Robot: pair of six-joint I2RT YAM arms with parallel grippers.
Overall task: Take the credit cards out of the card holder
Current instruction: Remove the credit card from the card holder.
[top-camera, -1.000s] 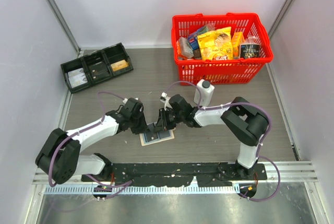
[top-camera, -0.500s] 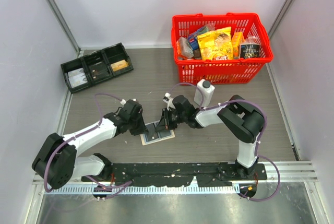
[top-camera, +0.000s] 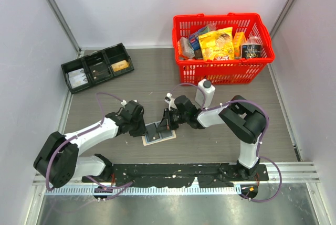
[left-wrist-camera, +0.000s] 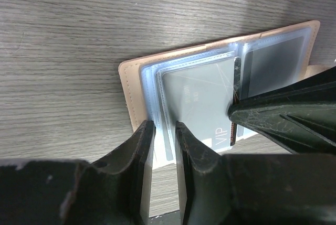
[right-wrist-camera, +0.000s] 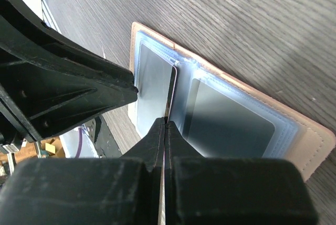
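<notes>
Card holder (top-camera: 159, 136): lies open and flat on the bench (top-camera: 105, 109), between my two hands, tan cover down and clear sleeves up.
Right hand (right-wrist-camera: 165, 125): clenched on the edge of a thin dark card (right-wrist-camera: 172, 91) that stands edge-up at the fold, between the two sleeve stacks.
Left hand (left-wrist-camera: 163, 129): fingers a little apart, astride the near edge of the sleeves on its side. I see no clamp.
Done: by my judgement nothing is fully out. I see no card lying free beside the holder, and the dark card looks part-lifted at most.
Left: draw this card clear, then the grey "VIP" card (left-wrist-camera: 202, 99) and whatever the other sleeves carry.
Hidden: my own fingers cover how much of the dark card sits in its pocket.
Hard to make out: the sleeves overlap, so I cannot count the cards. In the top view both arms crowd the holder and it is too small for detail.
</notes>
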